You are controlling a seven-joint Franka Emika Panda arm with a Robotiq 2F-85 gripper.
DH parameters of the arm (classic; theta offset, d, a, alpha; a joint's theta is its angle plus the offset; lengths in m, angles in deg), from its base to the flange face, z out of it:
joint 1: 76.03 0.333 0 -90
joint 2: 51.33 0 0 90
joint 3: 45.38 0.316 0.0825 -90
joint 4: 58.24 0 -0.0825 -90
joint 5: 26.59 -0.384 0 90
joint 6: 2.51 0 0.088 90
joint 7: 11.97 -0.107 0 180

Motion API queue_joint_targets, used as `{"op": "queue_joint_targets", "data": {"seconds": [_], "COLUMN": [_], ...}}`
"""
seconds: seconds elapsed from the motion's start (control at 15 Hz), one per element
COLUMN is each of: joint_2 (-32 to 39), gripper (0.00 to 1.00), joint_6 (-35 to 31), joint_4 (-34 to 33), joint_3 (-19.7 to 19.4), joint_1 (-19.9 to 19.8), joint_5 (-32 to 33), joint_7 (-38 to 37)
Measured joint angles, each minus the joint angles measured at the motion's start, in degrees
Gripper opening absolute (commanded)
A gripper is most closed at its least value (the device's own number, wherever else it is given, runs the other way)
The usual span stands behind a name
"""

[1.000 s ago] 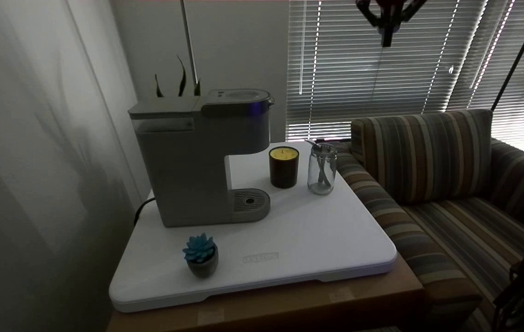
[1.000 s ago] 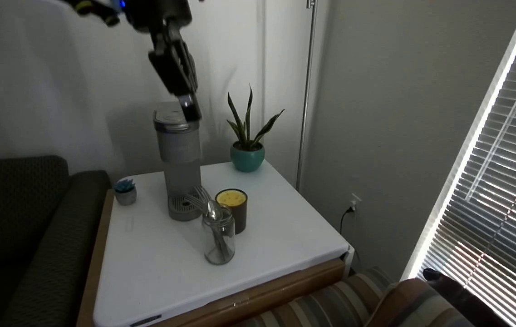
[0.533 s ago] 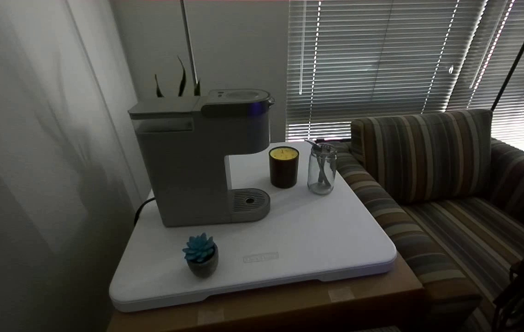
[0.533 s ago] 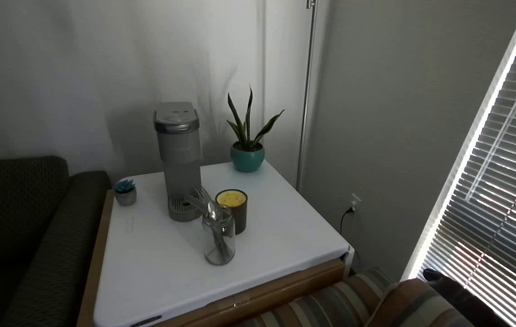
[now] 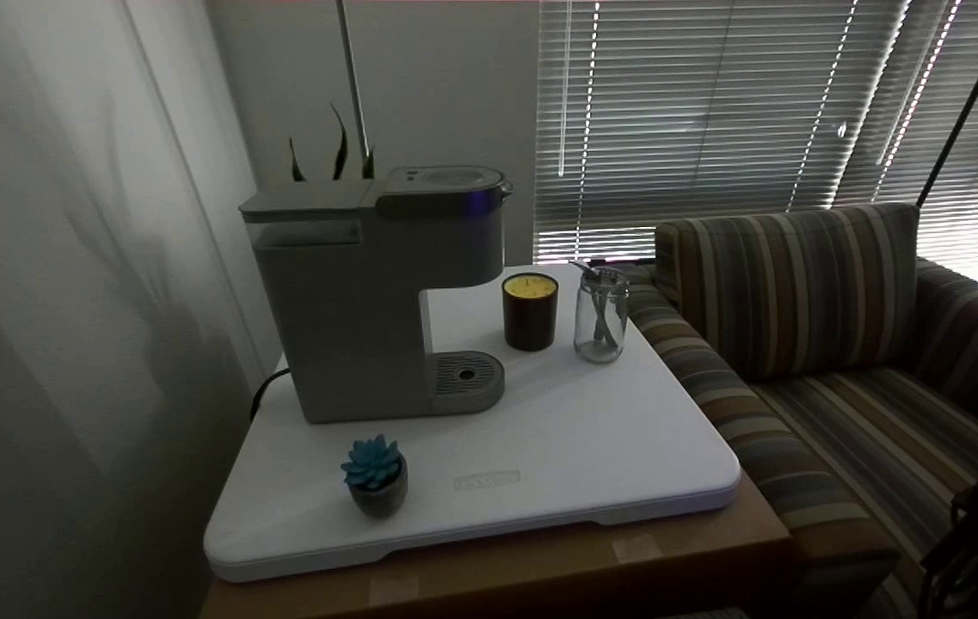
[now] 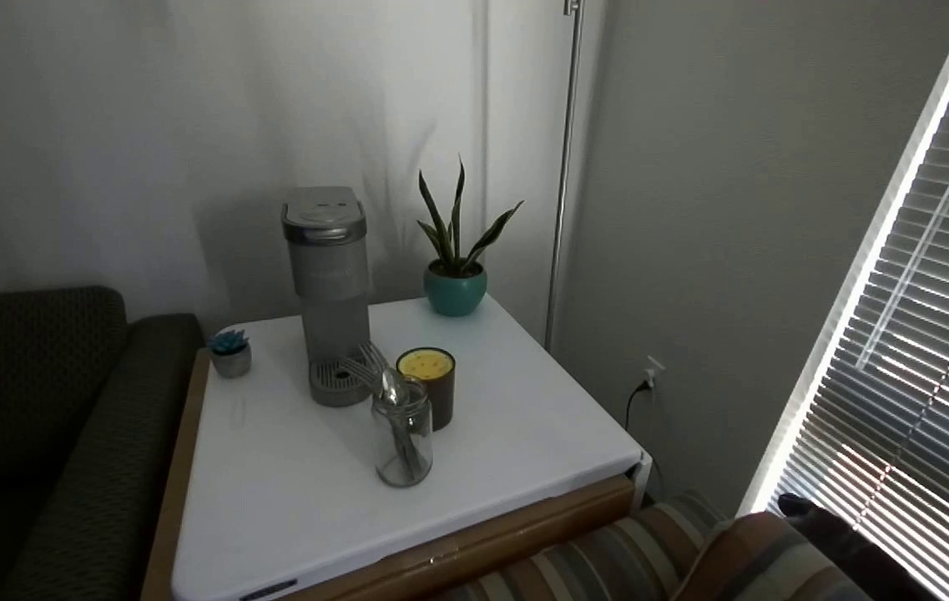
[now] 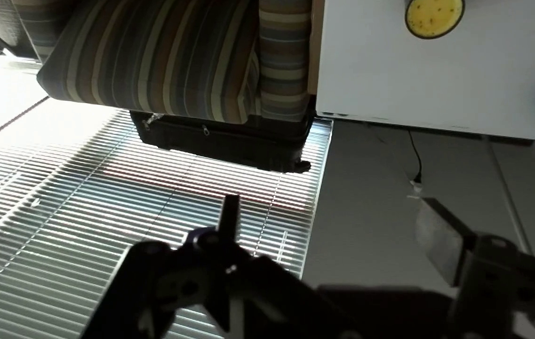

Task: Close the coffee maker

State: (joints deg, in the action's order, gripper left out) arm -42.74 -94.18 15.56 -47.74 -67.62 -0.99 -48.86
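Coffee maker stands tall on the white tbl, lid down flat, so job's prob. done. Near it: candle. Gripper has fingers spread wide w/ nothing btwn. From there maker's prob. up & right in wrist view, past the candle; prob. no push needed.

Coffee maker: matt plast. Jar: clear glass; cutlery: shiny mtl. Tabletop: smooth plast. Armchair: cloth.
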Motion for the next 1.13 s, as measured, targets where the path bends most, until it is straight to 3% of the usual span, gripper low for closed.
{"op": "queue_joint_targets", "data": {"seconds": [0.6, 1.13], "joint_2": [5.6, 7.6], "gripper": [1.00, 1.00], "joint_6": [-10.2, -10.4], "joint_4": [-2.8, -3.1], "joint_3": [-0.3, -0.3], "joint_1": [-2.3, -3.1], "joint_5": [-21.1, -29.4], "joint_7": [-1.2, -1.2]}}
